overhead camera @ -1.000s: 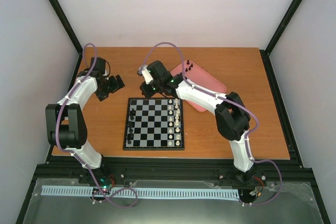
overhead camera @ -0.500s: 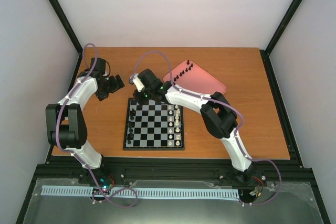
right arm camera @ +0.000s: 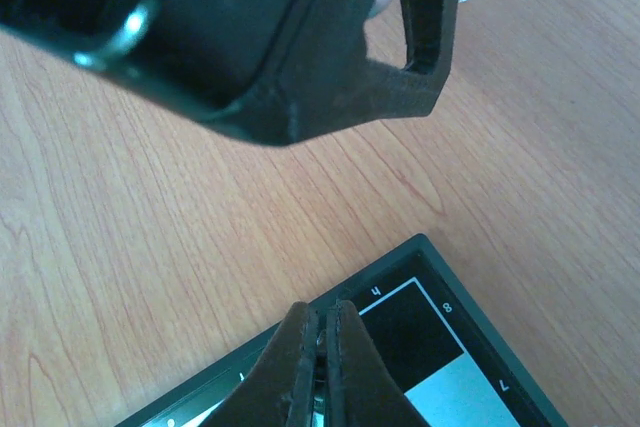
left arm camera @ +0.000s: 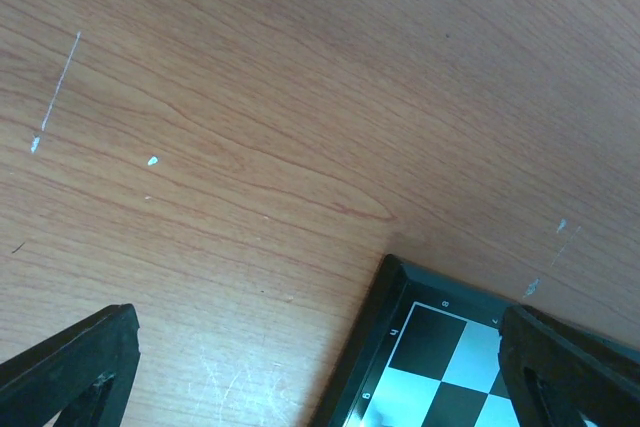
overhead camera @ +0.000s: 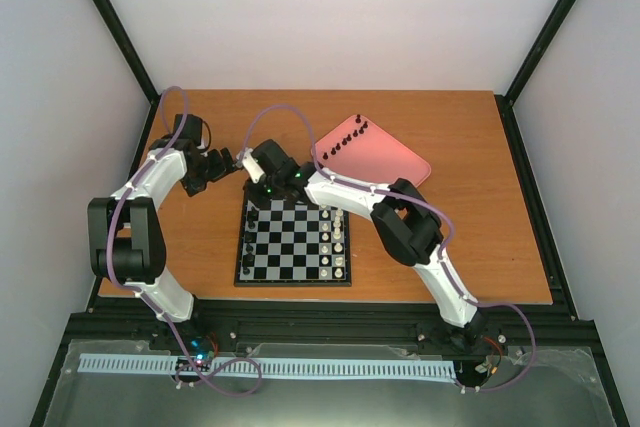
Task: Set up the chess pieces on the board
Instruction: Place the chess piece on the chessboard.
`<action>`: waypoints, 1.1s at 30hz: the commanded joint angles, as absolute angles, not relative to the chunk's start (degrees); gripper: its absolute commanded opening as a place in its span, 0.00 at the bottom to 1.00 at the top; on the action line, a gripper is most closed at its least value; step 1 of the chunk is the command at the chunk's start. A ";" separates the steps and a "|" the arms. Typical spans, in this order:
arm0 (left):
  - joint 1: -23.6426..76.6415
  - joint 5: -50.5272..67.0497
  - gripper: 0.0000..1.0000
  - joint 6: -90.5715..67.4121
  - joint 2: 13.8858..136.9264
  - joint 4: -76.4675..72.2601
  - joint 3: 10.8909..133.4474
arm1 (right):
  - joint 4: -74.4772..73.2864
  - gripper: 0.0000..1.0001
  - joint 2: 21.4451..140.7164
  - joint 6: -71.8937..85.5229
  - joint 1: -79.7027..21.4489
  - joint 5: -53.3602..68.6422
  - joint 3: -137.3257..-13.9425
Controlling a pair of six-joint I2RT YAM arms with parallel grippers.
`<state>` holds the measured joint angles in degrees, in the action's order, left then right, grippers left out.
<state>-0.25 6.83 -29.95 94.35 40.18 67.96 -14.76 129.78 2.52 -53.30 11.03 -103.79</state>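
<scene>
Tiny black pieces (overhead camera: 250, 232) stand in a row down the left side of the checkered board (overhead camera: 293, 252), which lies flat near the front edge of the wooden counter (overhead camera: 190, 237), left of centre. More wait on the smooth pink tray (overhead camera: 400, 162) behind it. The right gripper (right arm camera: 321, 317) is pinched tight over the board's far left corner, maybe to set one down. I cannot tell if it holds any. The left gripper (left arm camera: 320, 357) hangs wide apart beside it.

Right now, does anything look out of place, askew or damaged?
Nothing spilled or broken. A row of black chess pieces stands on the pink tray, not on the board; the table carries pale scratches and flecks.
</scene>
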 commanded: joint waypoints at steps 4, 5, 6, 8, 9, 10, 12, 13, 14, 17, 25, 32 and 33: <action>-0.01 6.01 1.00 -28.59 92.41 39.34 67.87 | -12.57 0.03 131.67 2.20 -54.31 11.11 -104.93; -0.02 5.94 1.00 -28.57 92.34 39.34 67.85 | -12.51 0.03 131.88 2.20 -54.32 11.12 -104.90; -0.05 5.83 1.00 -28.53 92.27 39.36 67.79 | -12.36 0.03 132.12 2.20 -54.32 11.08 -104.88; -0.08 5.77 1.00 -28.35 92.14 39.38 67.62 | -12.08 0.03 132.36 2.20 -54.32 11.02 -104.82; -0.05 5.70 1.00 -28.31 92.08 39.39 67.47 | -11.98 0.03 132.52 2.20 -54.32 10.84 -104.79; -0.01 5.64 1.00 -28.30 92.05 39.38 67.30 | -11.88 0.03 132.61 2.08 -54.32 10.80 -104.68; -0.04 5.65 1.00 -28.30 91.99 39.29 66.80 | -11.78 0.03 132.90 1.95 -54.32 10.77 -104.64; -0.05 5.70 1.00 -28.24 91.95 39.31 66.61 | -11.80 0.03 133.02 1.87 -54.31 10.73 -104.66; -0.05 5.71 1.00 -28.22 91.98 39.29 66.48 | -11.68 0.03 133.20 1.85 -54.32 10.53 -104.63; 0.00 5.64 1.00 -27.96 91.96 39.29 66.24 | -11.52 0.03 133.55 1.64 -54.32 9.90 -104.57; -0.05 5.79 1.00 -27.78 92.19 39.11 65.87 | -11.09 0.03 134.26 1.49 -54.32 9.21 -104.32; -0.03 6.18 1.00 -27.82 92.53 38.99 65.79 | -11.09 0.03 133.89 1.02 -54.30 8.23 -103.34; 0.00 6.16 1.00 -27.78 92.66 38.98 65.79 | -11.00 0.04 133.72 0.97 -54.24 8.39 -103.09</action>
<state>-0.25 6.00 -28.67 93.56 40.01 65.93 -12.62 133.36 2.07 -53.69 9.39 -103.79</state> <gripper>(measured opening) 0.997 0.033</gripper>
